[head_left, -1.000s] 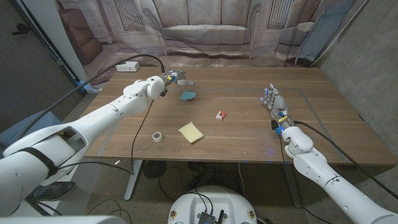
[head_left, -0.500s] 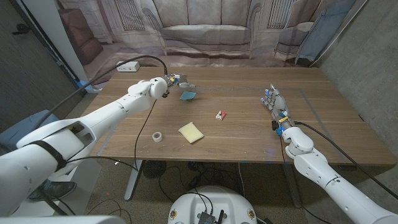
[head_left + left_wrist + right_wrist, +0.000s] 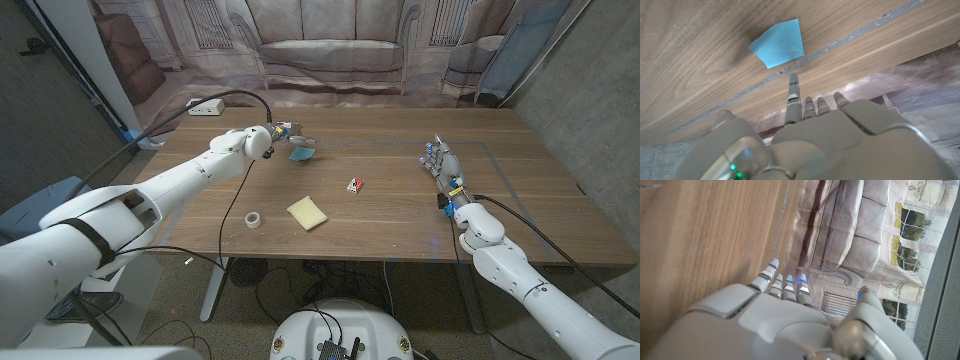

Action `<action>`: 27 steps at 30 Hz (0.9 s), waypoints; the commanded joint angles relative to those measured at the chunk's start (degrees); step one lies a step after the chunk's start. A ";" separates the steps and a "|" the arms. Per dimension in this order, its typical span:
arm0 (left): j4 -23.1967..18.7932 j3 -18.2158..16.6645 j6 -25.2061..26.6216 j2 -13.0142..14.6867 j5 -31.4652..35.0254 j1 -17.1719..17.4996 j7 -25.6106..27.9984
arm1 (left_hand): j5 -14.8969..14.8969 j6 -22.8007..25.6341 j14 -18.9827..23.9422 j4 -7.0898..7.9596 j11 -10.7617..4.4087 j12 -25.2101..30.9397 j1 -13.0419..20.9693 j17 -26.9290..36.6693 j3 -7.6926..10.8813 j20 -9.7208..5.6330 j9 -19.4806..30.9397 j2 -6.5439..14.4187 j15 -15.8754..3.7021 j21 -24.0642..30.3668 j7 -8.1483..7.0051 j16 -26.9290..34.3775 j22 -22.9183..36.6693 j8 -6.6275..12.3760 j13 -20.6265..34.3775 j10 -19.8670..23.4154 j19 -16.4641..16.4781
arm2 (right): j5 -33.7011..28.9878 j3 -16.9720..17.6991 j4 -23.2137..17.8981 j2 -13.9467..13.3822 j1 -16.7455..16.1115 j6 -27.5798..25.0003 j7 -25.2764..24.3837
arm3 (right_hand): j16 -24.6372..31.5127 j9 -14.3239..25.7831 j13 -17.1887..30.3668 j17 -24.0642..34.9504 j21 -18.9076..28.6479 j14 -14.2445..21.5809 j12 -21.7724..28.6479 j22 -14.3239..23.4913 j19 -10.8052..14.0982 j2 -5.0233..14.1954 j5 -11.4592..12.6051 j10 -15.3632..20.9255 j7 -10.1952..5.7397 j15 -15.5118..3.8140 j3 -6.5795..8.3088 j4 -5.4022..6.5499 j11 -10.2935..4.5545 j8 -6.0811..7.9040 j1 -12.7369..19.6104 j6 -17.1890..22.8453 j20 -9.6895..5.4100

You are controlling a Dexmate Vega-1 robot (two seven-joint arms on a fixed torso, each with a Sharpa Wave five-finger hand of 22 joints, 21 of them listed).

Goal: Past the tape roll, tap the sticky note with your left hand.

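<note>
From the head camera I see my left robot hand stretched out over the far left part of the bench, holding nothing, with its fingers reaching toward the blue sticky note, which lies on the wood just beside the fingertips; I cannot tell from here whether they touch. The tape roll sits well apart from that, near the front edge on the left, and a yellow pad lies just beside it toward the middle. A small red and white packet rests near the centre of the bench. My right robot hand waits on the right side, fingers extended and apart, gripping nothing. A white power strip lies at the far left corner. Through the left wrist camera, the left robot hand shows all its fingers extended; the nearest tip is just short of the sticky note, near a strip of tape on the wood. Through the right wrist camera, the right robot hand is open above bare wood, fingers slightly spread.
</note>
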 commanded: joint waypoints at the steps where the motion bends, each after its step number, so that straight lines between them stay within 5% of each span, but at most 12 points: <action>1: 4.55 1.86 -1.57 -1.73 -0.37 -1.69 1.13 | 0.39 0.25 -0.29 0.35 -0.35 0.50 -0.08 0.16 -0.09 0.20 0.12 0.17 -0.38 0.25 -0.16 0.16 0.28 0.31 0.16 0.18 -1.38 | -0.22 -0.14 0.37 0.05 0.38 0.21 0.15 | 0.30 0.28 0.07 0.31 0.29 0.18 -0.16 0.17 0.28 0.45 0.23 0.45 0.25 0.38 -0.12 -0.35 0.18 -0.18 -0.27 0.43 0.26; 6: 6.90 2.74 -2.48 -2.75 -0.54 -2.37 1.76 | 0.40 0.44 -0.46 0.33 -0.46 0.46 0.02 0.13 -0.03 -1.46 0.11 0.27 -0.89 0.34 -0.51 0.08 0.25 0.32 0.13 -0.03 -1.19 | 0.14 0.01 0.14 0.21 0.10 -0.03 -0.24 | 0.29 0.29 0.08 0.30 0.29 0.20 -0.16 0.17 0.28 0.47 0.23 0.47 0.24 0.37 -0.12 -0.39 0.17 -0.16 -0.25 0.51 0.30; 27: 10.33 5.36 -3.48 -4.36 -0.87 -3.47 1.91 | 0.42 -1.40 -2.32 0.23 -0.46 -0.03 0.36 0.10 0.19 -0.98 0.08 0.53 0.06 0.01 -3.22 -0.34 0.22 -0.32 0.08 -2.23 -2.37 | -0.09 0.29 -0.58 0.20 -0.90 0.27 -1.17 | 0.32 0.29 0.09 0.31 0.34 0.37 -0.11 0.17 0.42 0.54 0.24 0.73 0.19 0.47 -0.19 -0.44 0.22 -0.19 -0.33 0.59 0.35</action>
